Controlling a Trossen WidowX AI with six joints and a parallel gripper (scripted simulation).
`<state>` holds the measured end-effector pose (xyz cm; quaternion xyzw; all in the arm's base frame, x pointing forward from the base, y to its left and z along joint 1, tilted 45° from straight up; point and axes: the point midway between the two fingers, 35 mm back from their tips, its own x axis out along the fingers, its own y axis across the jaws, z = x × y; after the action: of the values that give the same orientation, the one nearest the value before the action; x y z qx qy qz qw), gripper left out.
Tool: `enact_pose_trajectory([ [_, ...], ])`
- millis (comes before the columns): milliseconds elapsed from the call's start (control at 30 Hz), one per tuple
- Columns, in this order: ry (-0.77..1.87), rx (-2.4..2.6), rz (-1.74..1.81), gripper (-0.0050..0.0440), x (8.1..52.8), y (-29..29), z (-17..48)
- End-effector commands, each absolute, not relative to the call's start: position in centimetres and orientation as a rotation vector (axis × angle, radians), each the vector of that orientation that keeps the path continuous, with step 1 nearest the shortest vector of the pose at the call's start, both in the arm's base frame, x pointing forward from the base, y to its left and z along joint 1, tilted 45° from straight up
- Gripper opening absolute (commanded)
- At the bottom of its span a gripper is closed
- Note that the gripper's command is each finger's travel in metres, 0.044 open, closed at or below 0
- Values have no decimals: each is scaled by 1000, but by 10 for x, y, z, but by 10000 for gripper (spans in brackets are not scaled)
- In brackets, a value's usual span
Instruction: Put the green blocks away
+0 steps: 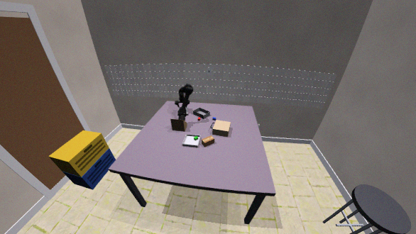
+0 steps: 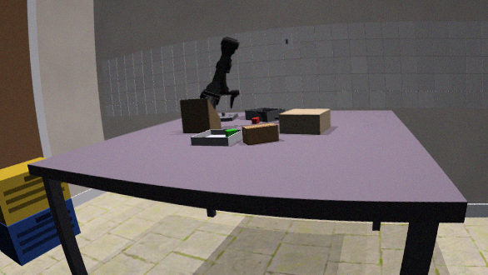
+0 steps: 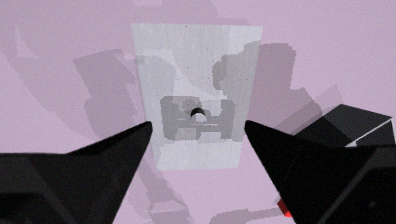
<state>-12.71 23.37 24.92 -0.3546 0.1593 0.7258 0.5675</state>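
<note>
Grey-walled room, purple counter (image 1: 220,166): arm hovering over a flat lid.

Largest first, a tan box (image 1: 221,127) and a brown drawer unit (image 1: 178,124) are flanking the dark open box; a green block (image 1: 195,137) is lying in the white tray (image 1: 187,142), which is the basket. That block is looking small, rigid and light, best pinched across opposite flat sides. The fingers are spreading fully apart, holding nothing, hanging above the pale lid (image 3: 196,60) and straddling its knob (image 3: 198,115).

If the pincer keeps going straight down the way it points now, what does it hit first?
Most likely the flat grey lid lying on the table, around its small handle, which sits centred between the open pincer fingers. Nothing shows in between; the remaining height is hard to judge.
</note>
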Motion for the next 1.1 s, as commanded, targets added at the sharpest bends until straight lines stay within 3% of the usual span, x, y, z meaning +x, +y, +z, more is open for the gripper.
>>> enact_pose_trajectory([
  [0, 378, -855, 1697, 440, -127, 240, 238],
  [833, 378, -855, 1697, 440, -129, 253, 224],
  [867, 378, -855, 1697, 0, -129, 253, 224],
  [1067, 378, -855, 1697, 0, -129, 253, 224],
])
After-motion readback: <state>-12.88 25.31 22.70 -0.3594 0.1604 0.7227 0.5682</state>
